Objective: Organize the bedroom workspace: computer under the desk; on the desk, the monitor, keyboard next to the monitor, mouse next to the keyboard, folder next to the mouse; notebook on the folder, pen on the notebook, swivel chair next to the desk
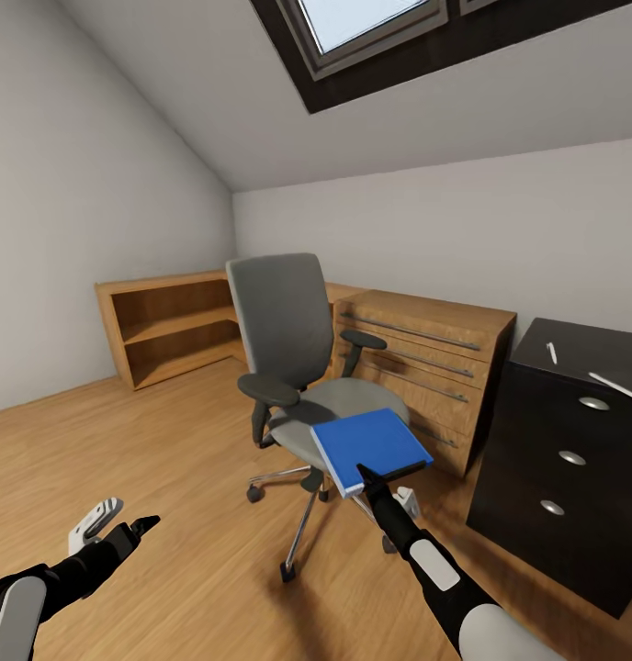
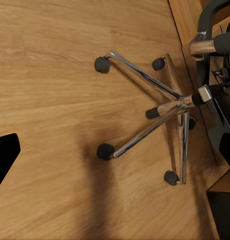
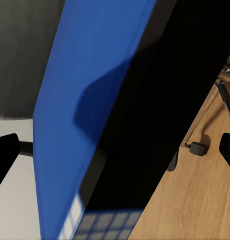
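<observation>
Reaching: we have our right tool at the near edge of the folder, at about 6 o'clock of the blue cover
Folder: it sits at the front of the seat of the swivel chair, its near corner overhanging; the right wrist view looks along its blue cover
Right tool: we cannot tell whether its fingers have closed on the folder's edge or only touch it
Left tool: our left tool hangs spread and empty above the wood floor, at 8 o'clock of the chair; its camera looks down on the chrome star base
Cabinet: the drawer cabinet stands at 3 o'clock of the chair, with the pen lying on its black top
Doing it well: we judge a deep bite over the spine edge is wanted, and a level lift, so the flat folder neither droops nor nudges the castered chair away
</observation>
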### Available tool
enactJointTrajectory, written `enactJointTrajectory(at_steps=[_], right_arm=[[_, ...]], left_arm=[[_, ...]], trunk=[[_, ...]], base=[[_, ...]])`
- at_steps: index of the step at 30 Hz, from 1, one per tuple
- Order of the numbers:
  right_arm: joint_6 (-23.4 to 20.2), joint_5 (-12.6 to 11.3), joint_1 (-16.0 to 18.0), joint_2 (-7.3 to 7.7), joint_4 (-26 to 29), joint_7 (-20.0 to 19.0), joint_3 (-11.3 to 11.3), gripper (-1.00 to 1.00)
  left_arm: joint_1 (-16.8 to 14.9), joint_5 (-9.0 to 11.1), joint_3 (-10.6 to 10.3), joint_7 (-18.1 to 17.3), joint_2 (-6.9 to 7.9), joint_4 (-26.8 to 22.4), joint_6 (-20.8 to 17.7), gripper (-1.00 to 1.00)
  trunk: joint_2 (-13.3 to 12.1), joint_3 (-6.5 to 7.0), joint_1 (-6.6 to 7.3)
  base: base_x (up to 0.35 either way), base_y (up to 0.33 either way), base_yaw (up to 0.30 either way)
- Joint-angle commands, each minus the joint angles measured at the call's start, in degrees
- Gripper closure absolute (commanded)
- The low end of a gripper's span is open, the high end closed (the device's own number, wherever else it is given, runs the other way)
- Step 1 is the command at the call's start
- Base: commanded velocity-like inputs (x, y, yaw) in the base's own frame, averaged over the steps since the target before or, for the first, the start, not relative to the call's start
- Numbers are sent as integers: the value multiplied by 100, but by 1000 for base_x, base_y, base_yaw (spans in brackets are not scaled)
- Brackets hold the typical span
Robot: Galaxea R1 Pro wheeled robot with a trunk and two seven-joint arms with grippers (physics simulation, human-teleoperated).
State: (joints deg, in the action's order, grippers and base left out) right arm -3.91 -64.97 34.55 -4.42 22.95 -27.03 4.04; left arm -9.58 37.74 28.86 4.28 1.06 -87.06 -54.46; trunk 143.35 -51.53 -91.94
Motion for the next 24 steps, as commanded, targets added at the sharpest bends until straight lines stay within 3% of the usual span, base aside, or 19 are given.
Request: enactJointTrajectory(at_steps=[1,17,18,24], right_arm=[[-22,-60,3,3,-1,-13,18,-100],[-22,-55,4,3,5,-4,18,-100],[-22,-53,6,3,6,-4,19,100],[-10,-51,3,3,7,4,26,100]], left_arm=[[-3,60,5,43,0,-4,-27,-100],[-4,67,4,47,0,-2,-30,-100],[-2,67,5,47,-1,-1,-27,-100],[-1,67,6,47,0,9,-30,-100]], trunk=[[3,-6,1],[3,-6,1],[3,-6,1],[3,-6,1]], base=[[42,0,0],[14,0,0],[0,0,0],[0,0,0]])
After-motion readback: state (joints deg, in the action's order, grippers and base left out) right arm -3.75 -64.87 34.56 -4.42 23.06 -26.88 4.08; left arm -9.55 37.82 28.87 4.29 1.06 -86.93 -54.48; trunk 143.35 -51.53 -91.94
